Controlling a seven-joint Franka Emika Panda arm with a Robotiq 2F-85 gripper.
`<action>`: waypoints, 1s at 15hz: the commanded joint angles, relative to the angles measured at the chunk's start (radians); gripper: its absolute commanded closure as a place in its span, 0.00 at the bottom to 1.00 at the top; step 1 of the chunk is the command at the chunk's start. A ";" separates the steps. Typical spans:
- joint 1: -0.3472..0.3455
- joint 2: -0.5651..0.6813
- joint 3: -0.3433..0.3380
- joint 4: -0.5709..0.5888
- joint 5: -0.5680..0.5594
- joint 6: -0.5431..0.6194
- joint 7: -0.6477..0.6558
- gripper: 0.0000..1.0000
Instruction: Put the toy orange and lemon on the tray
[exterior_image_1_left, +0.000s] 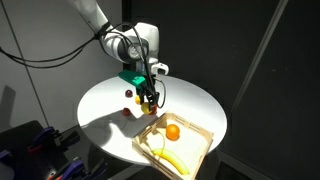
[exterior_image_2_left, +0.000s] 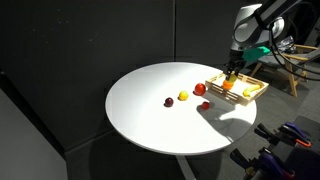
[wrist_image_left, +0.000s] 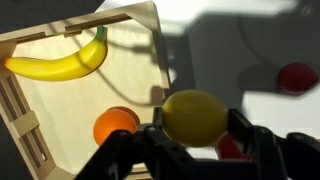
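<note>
The fingers (wrist_image_left: 255, 145) clench the small pale-yellow toy lemon (wrist_image_left: 195, 115) just by the rim of the shallow light-wood tray (wrist_image_left: 155, 40), whose open floor lies leftward in the wrist view.

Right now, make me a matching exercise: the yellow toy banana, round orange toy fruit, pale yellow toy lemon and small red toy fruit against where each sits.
1 yellow toy banana
2 round orange toy fruit
3 pale yellow toy lemon
4 small red toy fruit

A between the fingers
B on the white round table, outside the light-wood tray
C in the tray, near its rim
D in the tray, closest to the lemon

Pairs: 1-C, 2-D, 3-A, 4-B
</note>
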 joint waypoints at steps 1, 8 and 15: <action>-0.021 0.004 -0.020 0.045 0.020 -0.027 0.034 0.59; -0.056 0.042 -0.057 0.092 0.023 -0.024 0.075 0.59; -0.070 0.086 -0.078 0.095 0.024 -0.018 0.101 0.59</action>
